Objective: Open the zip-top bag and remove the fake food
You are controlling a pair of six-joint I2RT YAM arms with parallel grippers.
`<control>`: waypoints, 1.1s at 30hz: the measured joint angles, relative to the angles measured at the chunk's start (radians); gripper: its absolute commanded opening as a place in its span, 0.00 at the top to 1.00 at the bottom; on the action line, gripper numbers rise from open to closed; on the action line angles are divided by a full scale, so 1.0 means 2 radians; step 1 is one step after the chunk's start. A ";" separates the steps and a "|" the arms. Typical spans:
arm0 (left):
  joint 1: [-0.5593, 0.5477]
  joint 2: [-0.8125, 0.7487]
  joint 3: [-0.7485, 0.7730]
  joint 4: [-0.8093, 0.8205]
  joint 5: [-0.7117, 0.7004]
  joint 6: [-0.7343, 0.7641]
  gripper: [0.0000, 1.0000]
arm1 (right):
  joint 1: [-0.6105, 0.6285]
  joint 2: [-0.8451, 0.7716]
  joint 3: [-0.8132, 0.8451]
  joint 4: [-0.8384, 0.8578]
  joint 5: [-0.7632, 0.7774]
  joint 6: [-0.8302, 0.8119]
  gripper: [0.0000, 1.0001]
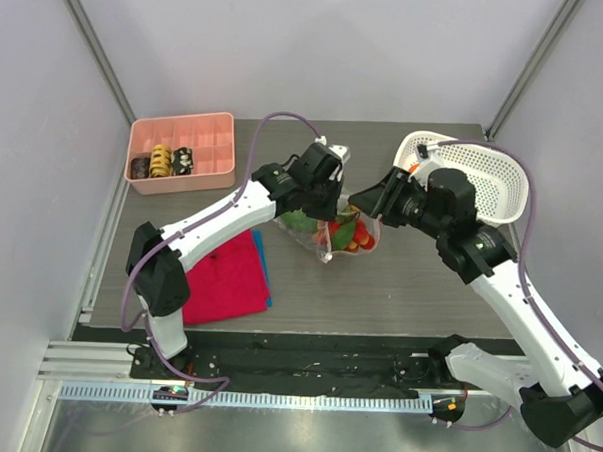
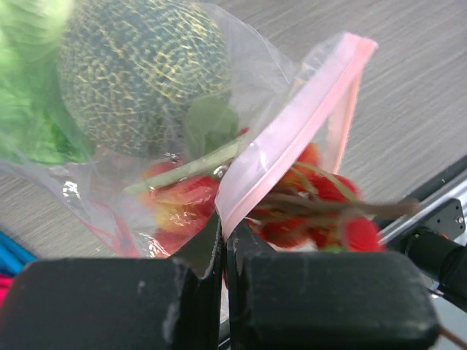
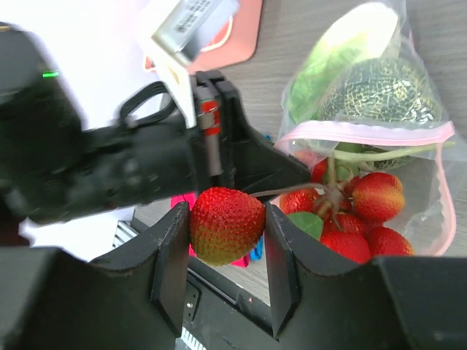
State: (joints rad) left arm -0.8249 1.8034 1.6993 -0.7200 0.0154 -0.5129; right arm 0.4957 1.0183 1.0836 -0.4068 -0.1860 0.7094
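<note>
The zip-top bag lies mid-table, clear, with a pale pink zip strip. It holds fake food: a green netted melon, a green leafy piece and a cluster of red strawberries. My left gripper is shut on one lip of the zip strip. My right gripper is shut on one strawberry whose stem runs back to the cluster at the bag's open mouth. Both grippers meet over the bag in the top view, left gripper and right gripper.
A white lattice basket stands at the back right, behind the right arm. A pink tray with small rolls sits at the back left. A red cloth over a blue one lies at the front left.
</note>
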 measured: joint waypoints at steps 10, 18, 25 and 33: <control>0.019 0.001 0.015 -0.016 -0.017 -0.001 1.00 | 0.001 -0.037 0.152 -0.116 0.141 -0.029 0.99; 0.024 0.002 0.015 -0.024 -0.013 0.002 1.00 | -0.004 0.019 0.251 -0.154 0.303 -0.075 0.99; 0.024 0.001 0.014 -0.022 0.015 0.016 1.00 | -0.151 0.157 0.294 -0.143 0.346 -0.122 0.99; 0.024 -0.018 -0.019 -0.002 0.047 0.023 1.00 | -0.307 0.281 0.266 -0.102 0.286 -0.114 0.99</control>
State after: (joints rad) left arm -0.7776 1.7672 1.6611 -0.7246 0.1104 -0.4667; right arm -0.1192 1.5799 1.6165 -0.6106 0.3859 0.4808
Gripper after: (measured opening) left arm 0.003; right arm 0.441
